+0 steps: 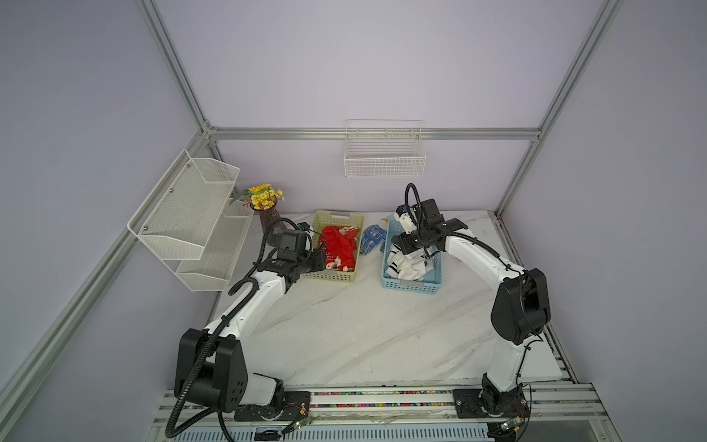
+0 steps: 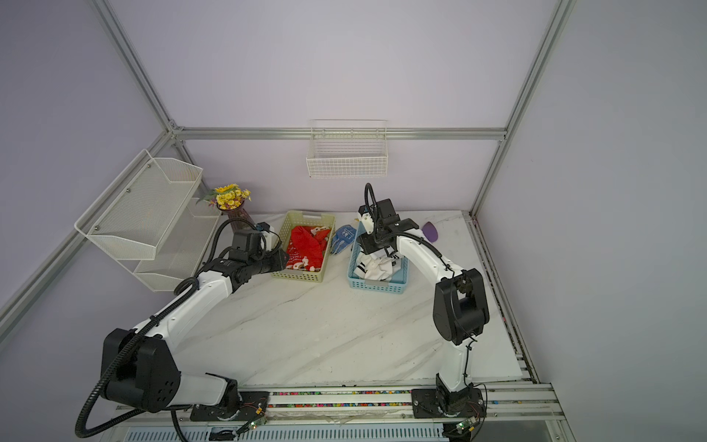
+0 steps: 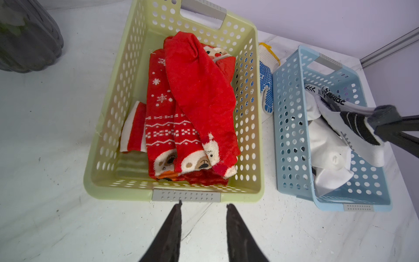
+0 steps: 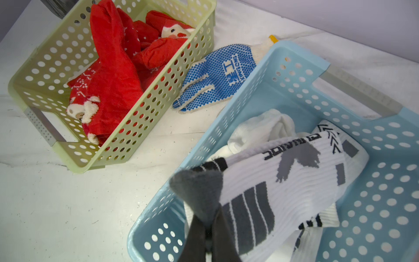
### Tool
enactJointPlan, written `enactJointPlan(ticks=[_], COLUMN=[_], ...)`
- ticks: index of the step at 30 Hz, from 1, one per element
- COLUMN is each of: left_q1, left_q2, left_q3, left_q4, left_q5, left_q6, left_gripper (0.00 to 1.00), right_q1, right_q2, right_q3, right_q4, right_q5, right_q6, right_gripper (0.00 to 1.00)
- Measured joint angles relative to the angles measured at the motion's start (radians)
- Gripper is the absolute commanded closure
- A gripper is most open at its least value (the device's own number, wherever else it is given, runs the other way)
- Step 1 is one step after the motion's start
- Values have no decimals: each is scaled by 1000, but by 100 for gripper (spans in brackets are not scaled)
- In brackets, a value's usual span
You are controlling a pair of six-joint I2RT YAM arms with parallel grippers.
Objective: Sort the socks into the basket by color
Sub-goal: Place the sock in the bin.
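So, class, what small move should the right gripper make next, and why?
Probably open: the right gripper pinches a white sock by its grey toe over the blue basket, where other white socks already lie, so it should drop in.

Soft, even light falls from above. Both top views are a little dim and bluish; the back wall at 12 o'clock is brightest. Shadows on the marble table are faint. In the wrist views, the left gripper and the grey toe of the white sock are blurred close to the lens, and the green basket rim looks bowed.
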Motion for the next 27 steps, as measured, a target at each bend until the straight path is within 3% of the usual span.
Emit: enactJointPlan(ticks=[27], left_q1=[0], left_q2=[-6], left_q3=[-6], left_q4=[1], left_q5=[-2], left_q6=[0], left_gripper=[66], right_q1=[29], right_q2=[0], right_q3=[-103], right_q4=[5], right_q5=[2], right_q6=[-2], right_gripper=[85])
